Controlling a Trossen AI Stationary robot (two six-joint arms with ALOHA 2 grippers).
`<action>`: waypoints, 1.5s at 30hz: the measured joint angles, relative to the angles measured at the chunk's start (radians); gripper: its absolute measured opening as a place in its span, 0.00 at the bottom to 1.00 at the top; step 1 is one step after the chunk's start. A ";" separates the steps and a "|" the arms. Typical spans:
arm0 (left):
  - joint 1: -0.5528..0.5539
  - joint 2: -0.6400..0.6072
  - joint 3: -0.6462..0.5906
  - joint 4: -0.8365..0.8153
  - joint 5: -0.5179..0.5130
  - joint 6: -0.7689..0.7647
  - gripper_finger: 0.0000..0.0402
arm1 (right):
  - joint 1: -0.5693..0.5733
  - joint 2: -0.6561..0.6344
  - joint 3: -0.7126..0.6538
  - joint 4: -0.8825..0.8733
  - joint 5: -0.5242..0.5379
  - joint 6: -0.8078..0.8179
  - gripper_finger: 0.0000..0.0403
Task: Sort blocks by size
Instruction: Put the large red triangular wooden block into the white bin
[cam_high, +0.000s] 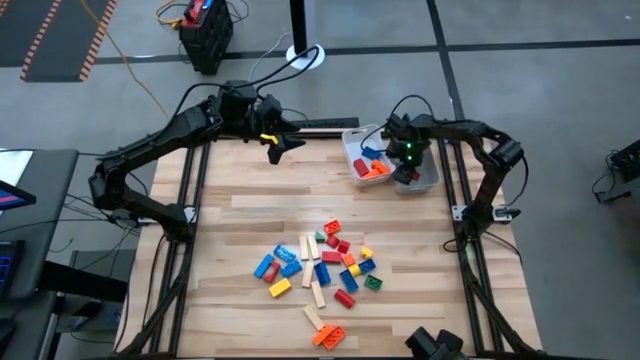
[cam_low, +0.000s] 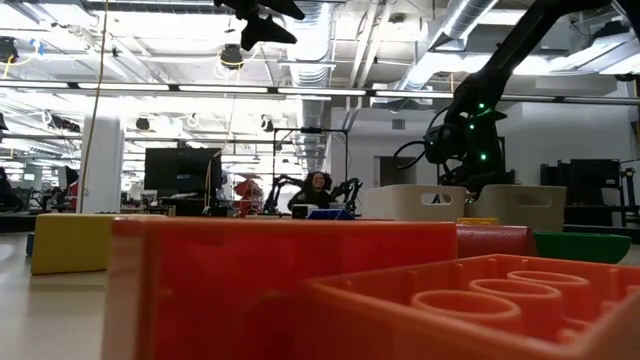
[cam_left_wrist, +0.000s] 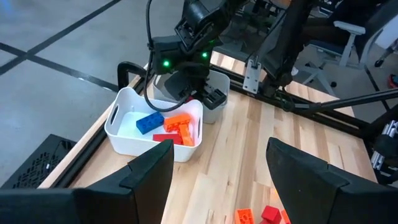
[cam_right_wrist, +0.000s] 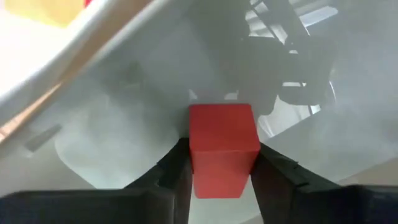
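Note:
A pile of small red, blue, orange, yellow and green blocks with a few pale wooden bars (cam_high: 322, 272) lies on the table's near middle. A white tray (cam_high: 362, 160) at the far right holds blue, orange and red blocks (cam_left_wrist: 169, 126). My right gripper (cam_right_wrist: 221, 163) is down inside the grey tray (cam_high: 425, 178) beside it, shut on a small red block (cam_right_wrist: 222, 140). My left gripper (cam_left_wrist: 221, 168) is open and empty, raised above the far edge (cam_high: 276, 143), left of the trays. My right gripper pinches the red block by two opposite sides (cam_right_wrist: 205, 175) between its two fingers. The fingers point down into the grey tray. The block stands upright between them over the tray's floor; whether it touches the floor I cannot tell.
Three more blocks, two orange and one wood, lie near the table's near edge (cam_high: 325, 332). The low view is mostly filled by a close red block (cam_low: 280, 280) and an orange one (cam_low: 480, 300). Bare wood (cam_high: 250, 200) lies between the pile and the trays.

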 joint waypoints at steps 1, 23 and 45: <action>0.000 0.000 0.000 -0.001 0.000 0.000 0.62 | -0.004 -0.002 0.000 -0.004 0.000 0.003 0.38; 0.033 0.165 -0.124 0.061 0.015 0.043 0.62 | 0.143 -0.206 0.143 0.251 -0.162 0.243 0.45; 0.039 0.623 -0.111 0.462 0.134 0.106 0.62 | 0.063 -0.441 0.142 0.100 -0.135 0.406 0.61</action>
